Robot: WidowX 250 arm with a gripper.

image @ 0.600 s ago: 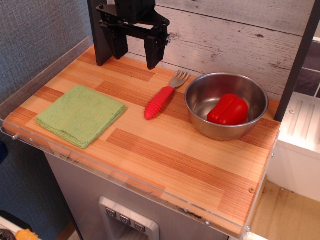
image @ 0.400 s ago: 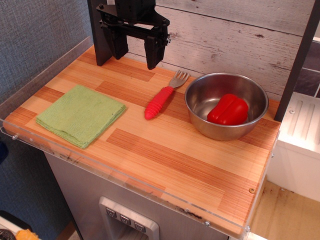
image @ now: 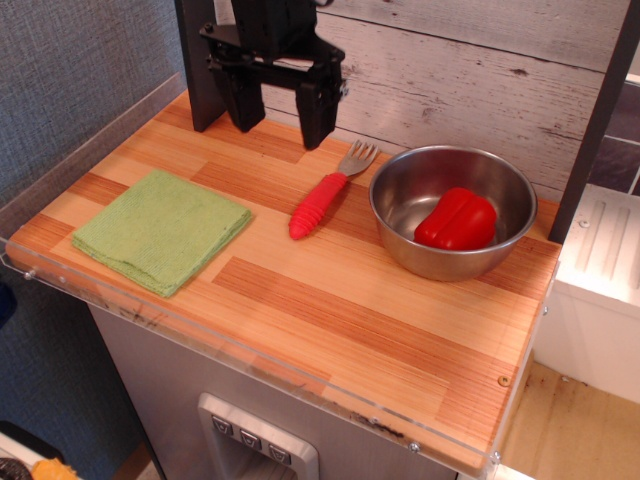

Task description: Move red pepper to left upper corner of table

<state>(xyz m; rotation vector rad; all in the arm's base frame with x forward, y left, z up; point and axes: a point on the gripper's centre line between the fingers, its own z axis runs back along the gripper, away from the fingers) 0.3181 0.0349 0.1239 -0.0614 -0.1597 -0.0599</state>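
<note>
The red pepper (image: 457, 220) is glossy and blocky and lies inside a steel bowl (image: 405, 205) at the right rear of the striped wooden table (image: 330, 300). My black gripper (image: 281, 132) hangs open and empty above the back of the table, left of the bowl and well apart from the pepper. Its two fingers point down, with a wide gap between them.
A red-handled fork (image: 325, 195) lies between the gripper and the bowl. A folded green cloth (image: 162, 230) lies at the left front. A clear acrylic rim (image: 200, 335) runs round the table's edges. A dark post (image: 198, 70) stands at the back left corner.
The gripper has shifted slightly down and to the right, staying open. The pepper, bowl, fork and cloth have not moved.
</note>
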